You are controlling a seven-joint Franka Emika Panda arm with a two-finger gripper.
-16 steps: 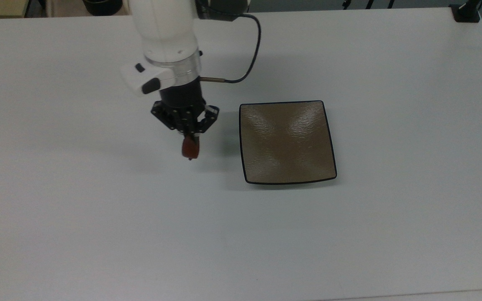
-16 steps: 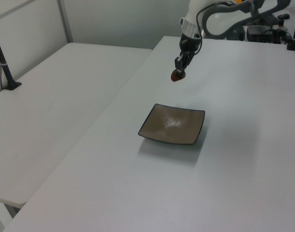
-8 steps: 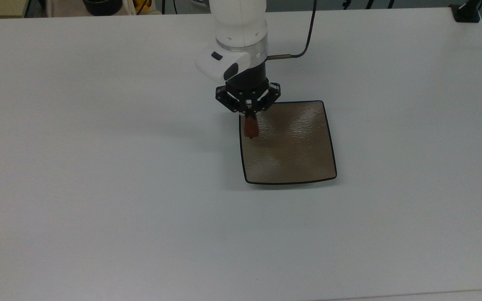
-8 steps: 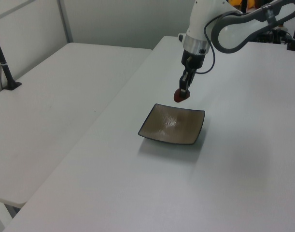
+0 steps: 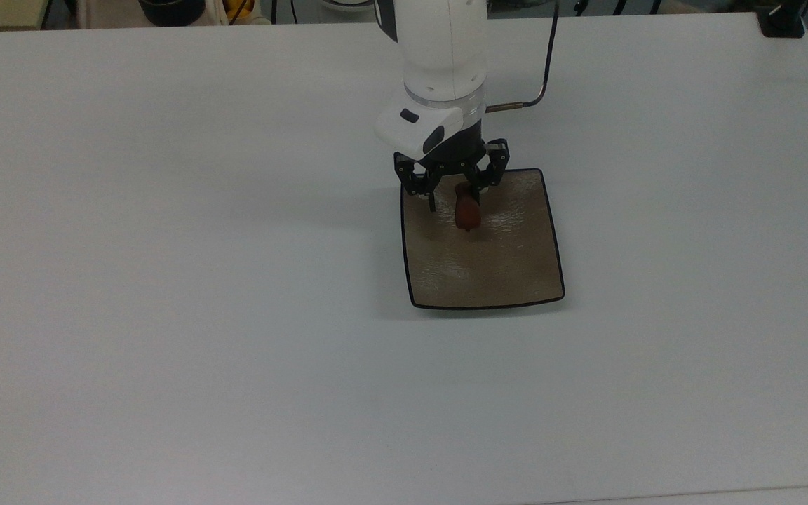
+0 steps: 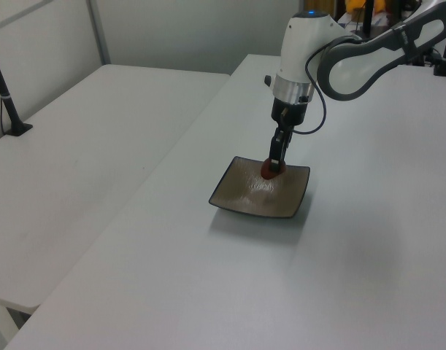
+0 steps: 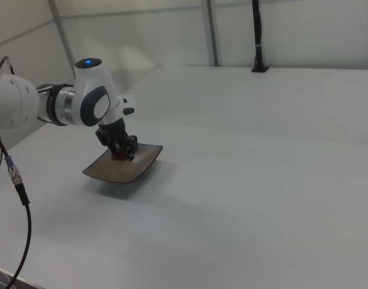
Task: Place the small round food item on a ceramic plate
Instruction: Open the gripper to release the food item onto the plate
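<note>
The hand [image 5: 454, 200] hangs spread over the ceramic plate [image 5: 509, 273] at twelve o'clock; the small round food item [image 5: 466, 212] appears released, so withdrawal remains.

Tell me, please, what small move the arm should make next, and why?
Probably lift the claw straight up. Its fingers look spread over the plate, and the food item sits between them near the plate's far edge in the top view, apparently released, though contact is hard to confirm.

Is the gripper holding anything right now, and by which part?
Nothing: the gripper stands spread over the plate, the food item against one finger.
</note>
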